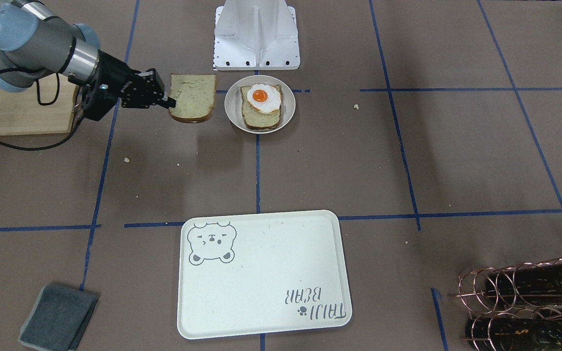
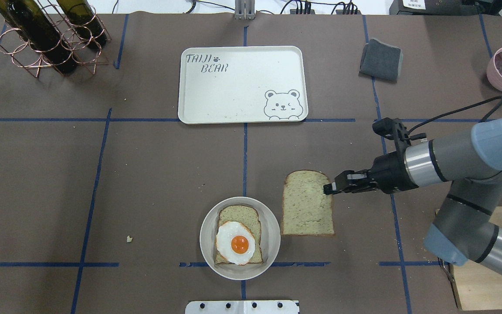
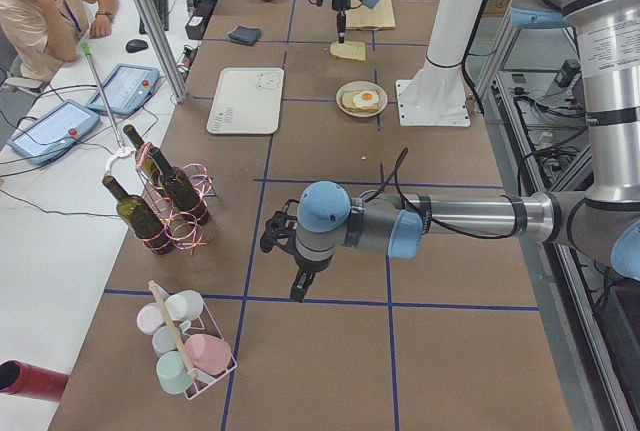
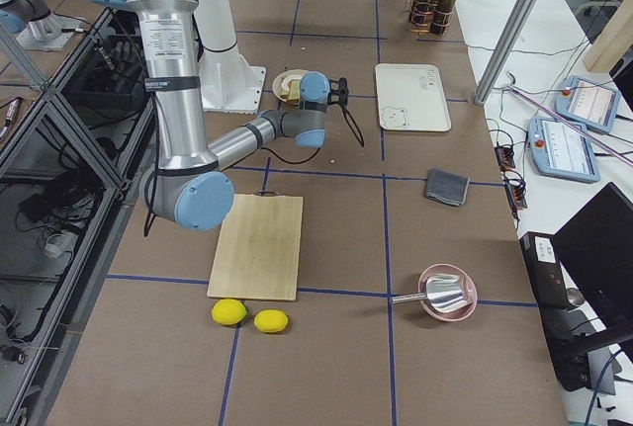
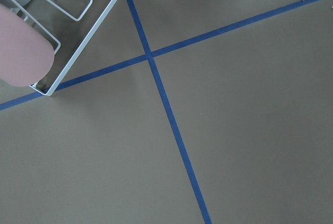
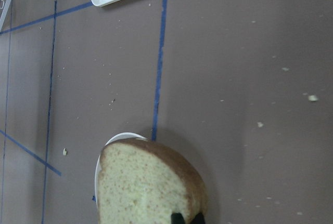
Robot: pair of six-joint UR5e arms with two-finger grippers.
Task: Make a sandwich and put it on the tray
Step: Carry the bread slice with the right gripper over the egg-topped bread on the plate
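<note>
1. Noted right gripper (image 2: pixel 328 188) pinched narrow on the edge of one bread slice (image 2: pixel 307 205), held flat just beside the plate (image 2: pixel 273 237).
2. Found second slice (image 2: pixel 238 216) lying on the plate, egg (image 2: pixel 235 242) on top, uncovered.
3. Located tray (image 2: pixel 242 83) well apart from the plate, across the worktop (image 2: pixel 146 174).
4. Recorded to either side of the tray: one grey cloth (image 2: pixel 381 59), one wire rack (image 2: pixel 20 48) of dark bottles (image 2: pixel 37 32).
5. Recorded near the right arm: one pink bowl (image 2: pixel 493 74), one wooden board (image 4: pixel 257 246), two lemons (image 4: pixel 229 311).
6. Counted two slices, one egg, one plate, one tray.
7. Noted left gripper (image 3: pixel 298 291) empty, near a cup rack (image 3: pixel 185 346); could not tell if open or closed, seen from the side only.
</note>
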